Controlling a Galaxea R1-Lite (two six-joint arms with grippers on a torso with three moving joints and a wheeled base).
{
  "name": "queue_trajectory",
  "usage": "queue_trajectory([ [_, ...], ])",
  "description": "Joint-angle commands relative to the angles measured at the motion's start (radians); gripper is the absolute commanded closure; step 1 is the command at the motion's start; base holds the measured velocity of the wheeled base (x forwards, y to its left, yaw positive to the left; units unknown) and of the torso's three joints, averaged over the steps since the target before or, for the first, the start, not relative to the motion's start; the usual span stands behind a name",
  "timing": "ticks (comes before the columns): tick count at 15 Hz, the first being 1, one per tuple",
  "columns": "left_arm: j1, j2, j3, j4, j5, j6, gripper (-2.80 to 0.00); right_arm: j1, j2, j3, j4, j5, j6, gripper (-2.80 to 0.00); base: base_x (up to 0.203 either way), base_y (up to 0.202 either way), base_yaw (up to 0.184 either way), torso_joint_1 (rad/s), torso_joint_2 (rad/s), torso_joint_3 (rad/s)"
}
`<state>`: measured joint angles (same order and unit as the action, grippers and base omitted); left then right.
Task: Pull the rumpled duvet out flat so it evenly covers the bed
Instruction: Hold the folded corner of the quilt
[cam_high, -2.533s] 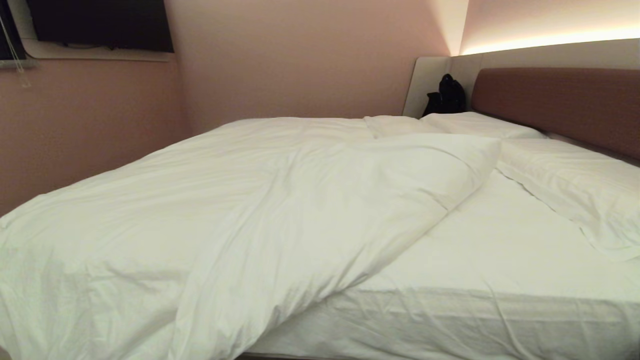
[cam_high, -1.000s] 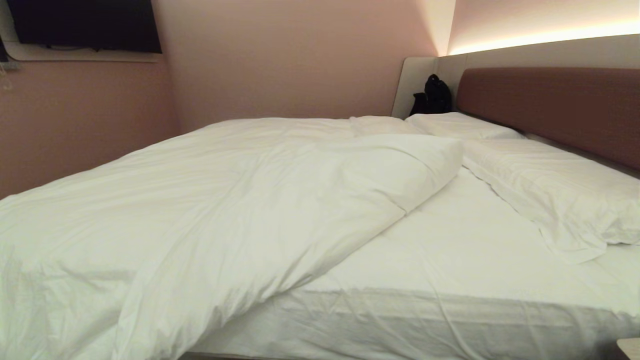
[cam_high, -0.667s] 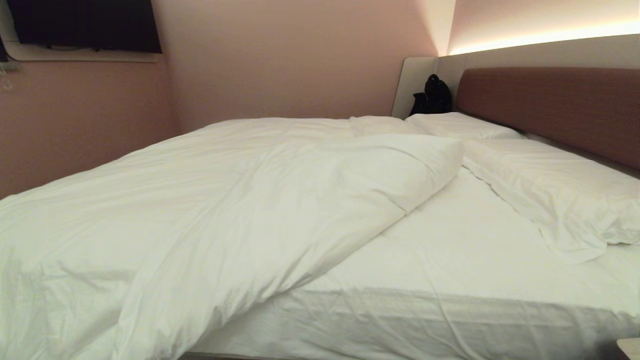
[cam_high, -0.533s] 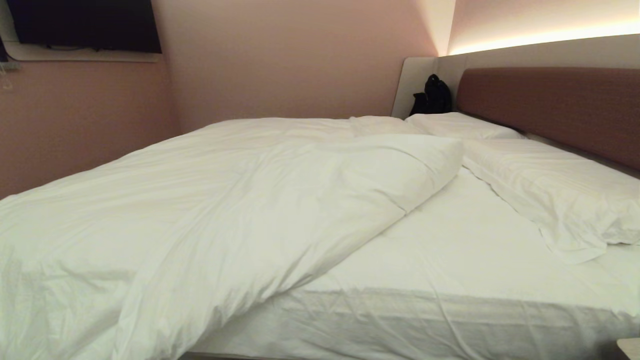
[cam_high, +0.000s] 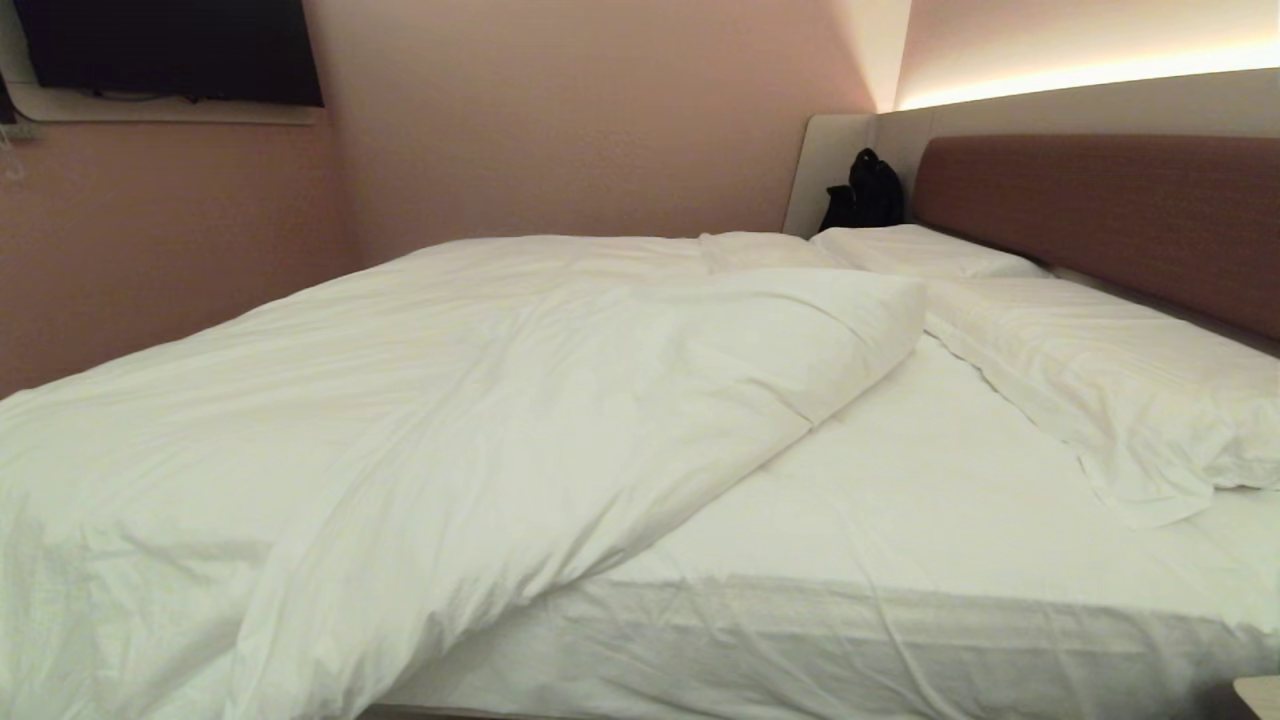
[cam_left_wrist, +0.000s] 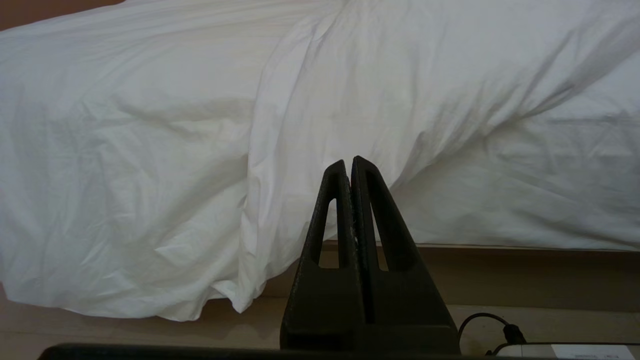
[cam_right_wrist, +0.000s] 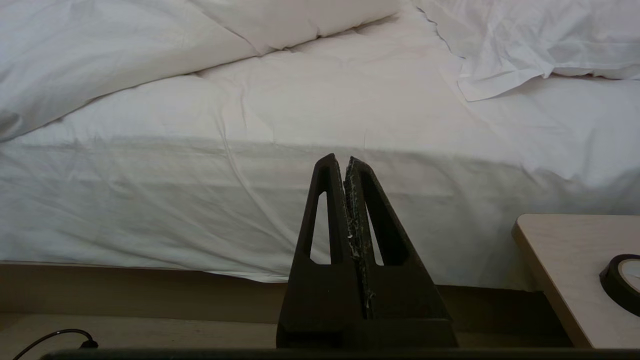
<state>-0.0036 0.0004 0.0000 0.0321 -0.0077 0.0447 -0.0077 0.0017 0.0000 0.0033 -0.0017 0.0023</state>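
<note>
not started. the duvet lies bunched on the robot's left part of the bed, folded back off bare sheet. left tool and right tool clenched, empty, short of the bedside.

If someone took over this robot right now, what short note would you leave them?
Left claw: shut, empty, low beside the bed, facing the duvet's hanging edge.
Right claw: shut, empty, facing the bare mattress side.
Duvet: bunched over the bed's left part, its corner folded back diagonally; the sheet lies uncovered on the right, below the pillows.
Done: nothing on the duvet yet.
Left: grip the folded edge, pull it flat across the bare side.
</note>
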Motion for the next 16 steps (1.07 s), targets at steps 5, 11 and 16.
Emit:
queue_trajectory([
  [5, -0.001, 0.000, 0.000, 0.000, 0.000, 0.000, 0.00, 0.000, 0.000, 0.000, 0.000, 0.000, 0.004, 0.00, 0.000, 0.000, 0.000, 0.000, 0.00, 0.000],
  [11, 0.001, 0.000, 0.000, 0.005, -0.005, 0.021, 0.00, 0.000, 0.000, 0.000, 0.000, 0.000, 0.004, 0.00, 0.000, 0.000, 0.000, 0.000, 0.00, 0.000],
  [16, 0.001, 0.000, 0.000, 0.002, -0.003, 0.006, 0.00, 0.000, 0.000, 0.000, 0.000, 0.000, 0.004, 0.00, 0.000, 0.000, 0.000, 0.000, 0.00, 0.000],
])
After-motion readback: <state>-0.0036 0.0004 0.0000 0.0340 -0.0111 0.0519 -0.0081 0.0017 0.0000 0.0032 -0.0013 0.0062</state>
